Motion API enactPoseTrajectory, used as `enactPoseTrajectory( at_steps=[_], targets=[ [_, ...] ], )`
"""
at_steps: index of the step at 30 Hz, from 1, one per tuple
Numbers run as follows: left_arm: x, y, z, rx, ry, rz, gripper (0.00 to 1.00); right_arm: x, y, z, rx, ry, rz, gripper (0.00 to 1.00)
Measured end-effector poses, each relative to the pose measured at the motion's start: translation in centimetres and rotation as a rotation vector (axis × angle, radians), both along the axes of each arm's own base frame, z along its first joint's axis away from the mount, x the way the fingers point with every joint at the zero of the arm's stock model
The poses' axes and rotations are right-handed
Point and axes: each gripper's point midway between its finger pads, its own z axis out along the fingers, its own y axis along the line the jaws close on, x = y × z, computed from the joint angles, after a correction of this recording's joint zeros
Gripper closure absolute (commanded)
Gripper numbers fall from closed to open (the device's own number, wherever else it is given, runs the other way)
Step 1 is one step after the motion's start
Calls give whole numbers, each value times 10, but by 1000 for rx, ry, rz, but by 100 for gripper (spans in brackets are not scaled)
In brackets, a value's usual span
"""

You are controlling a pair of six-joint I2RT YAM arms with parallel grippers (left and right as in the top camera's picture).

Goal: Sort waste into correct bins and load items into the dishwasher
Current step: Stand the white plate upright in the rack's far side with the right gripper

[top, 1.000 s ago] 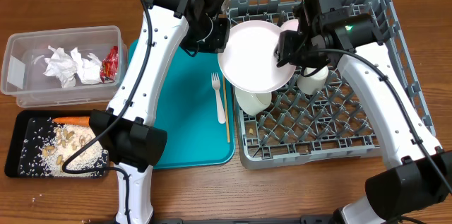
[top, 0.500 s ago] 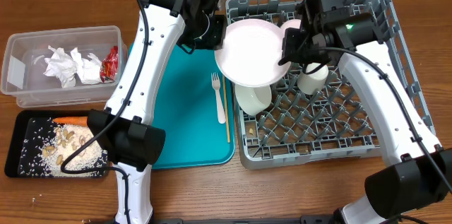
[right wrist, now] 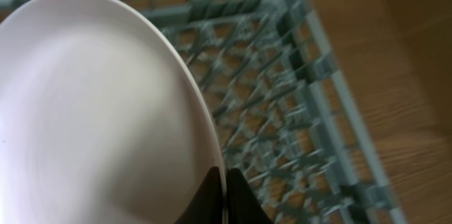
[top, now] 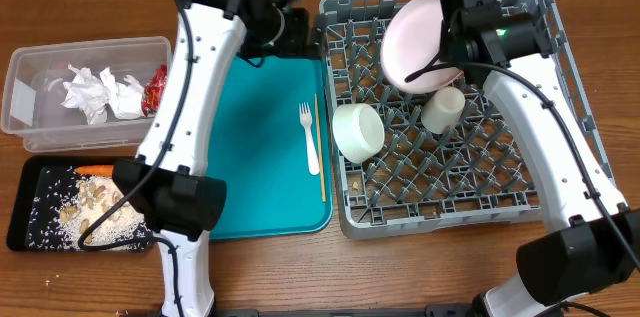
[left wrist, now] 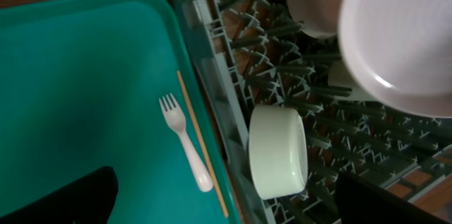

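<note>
The pale pink-white plate [top: 415, 37] hangs tilted over the back of the grey dishwasher rack [top: 500, 192], and my right gripper [top: 446, 60] is shut on its rim. In the right wrist view the black fingertips [right wrist: 215, 197] pinch the plate [right wrist: 99, 111] edge above the rack [right wrist: 296, 104]. My left gripper [top: 296, 29] stands open and holds nothing, over the teal tray's far right corner; its own view shows the jaws wide apart [left wrist: 229, 208]. A white bowl [top: 358, 132] lies on its side in the rack, next to a small white cup [top: 443, 109]. Fork [top: 308, 139] and wooden stick [top: 320, 152] lie on the teal tray.
The clear tub [top: 30, 107] at the left holds napkin balls [top: 100, 92] and a red wrapper [top: 157, 90]. Below it the black tray [top: 30, 219] holds rice, beige scraps [top: 95, 195] and a carrot [top: 100, 170]. The teal tray [top: 250, 157] lies between the bins and the rack.
My left gripper opened, let go of the plate and drew back left. The right gripper shut on the plate's rim and carried it right and back over the rack, tilting it.
</note>
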Motion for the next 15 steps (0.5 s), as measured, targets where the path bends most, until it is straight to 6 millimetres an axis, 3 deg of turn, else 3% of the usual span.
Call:
enactPoseTrajectory(
  at_steps=[7,15],
  targets=[
    [7,19,0,1,1,43,0,12,-31,54,-317,-68,40,96],
    [6,17,0,1,2,38,0,14,-57,60,-568,121,235,96]
  ],
)
